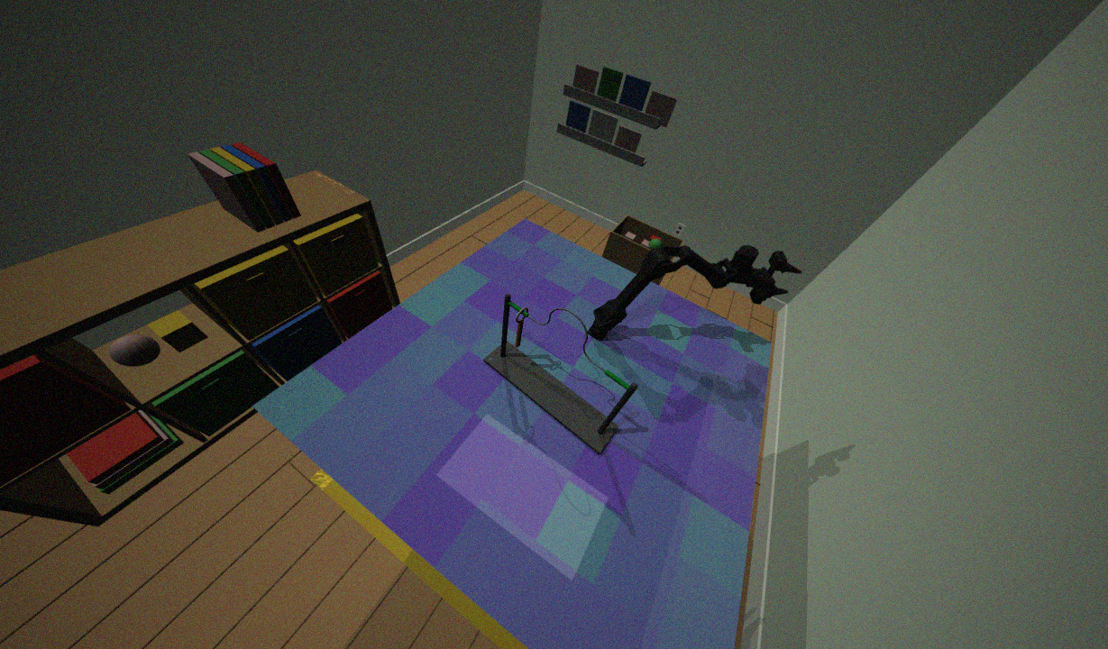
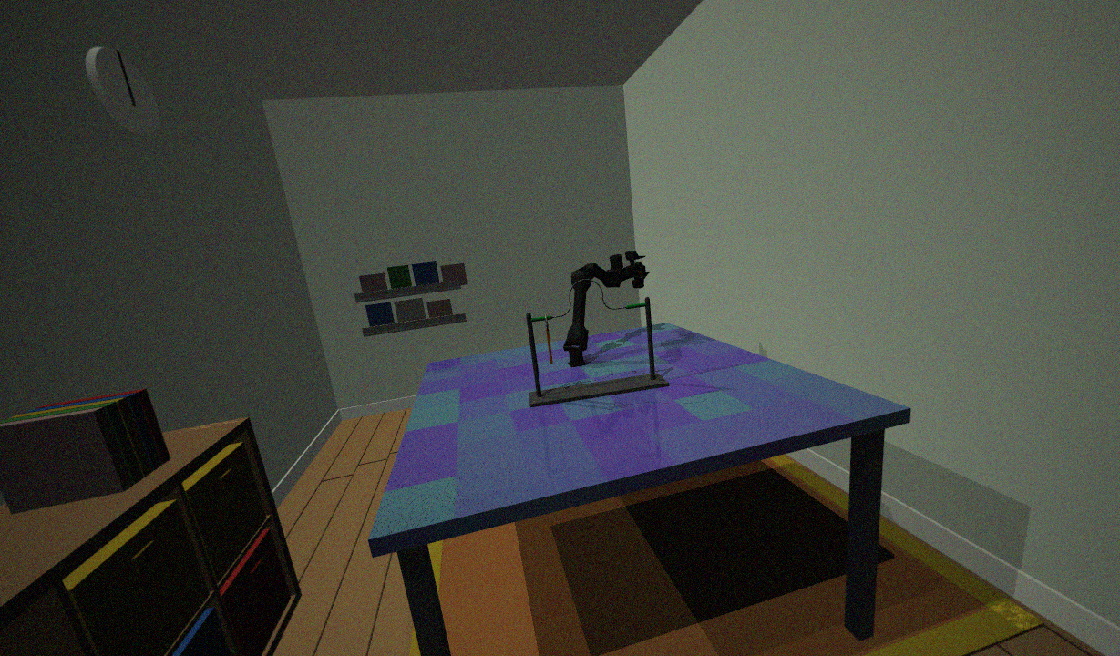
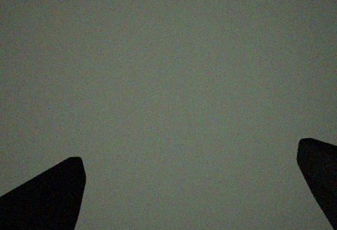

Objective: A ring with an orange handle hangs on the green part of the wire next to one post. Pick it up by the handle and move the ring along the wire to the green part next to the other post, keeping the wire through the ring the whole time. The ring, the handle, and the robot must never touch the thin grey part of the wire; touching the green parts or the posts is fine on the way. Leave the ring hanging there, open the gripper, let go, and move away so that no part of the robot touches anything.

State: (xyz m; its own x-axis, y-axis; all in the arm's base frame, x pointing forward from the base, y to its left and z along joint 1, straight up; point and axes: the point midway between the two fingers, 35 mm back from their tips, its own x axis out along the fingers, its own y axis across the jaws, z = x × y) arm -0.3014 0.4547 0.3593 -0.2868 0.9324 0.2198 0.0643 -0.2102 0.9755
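No text, label, brand, number or sign can be read in any of the three views.

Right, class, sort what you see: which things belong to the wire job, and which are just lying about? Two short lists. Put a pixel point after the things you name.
Job:
- ring (image 1: 522,319)
- orange handle (image 1: 519,332) (image 2: 549,343)
- wire (image 1: 585,332) (image 2: 601,290)
- two posts
- robot arm (image 1: 634,290) (image 2: 579,308)

Just about:
- upright books (image 1: 246,185) (image 2: 74,448)
- wall clock (image 2: 107,81)
- grey ball (image 1: 134,350)
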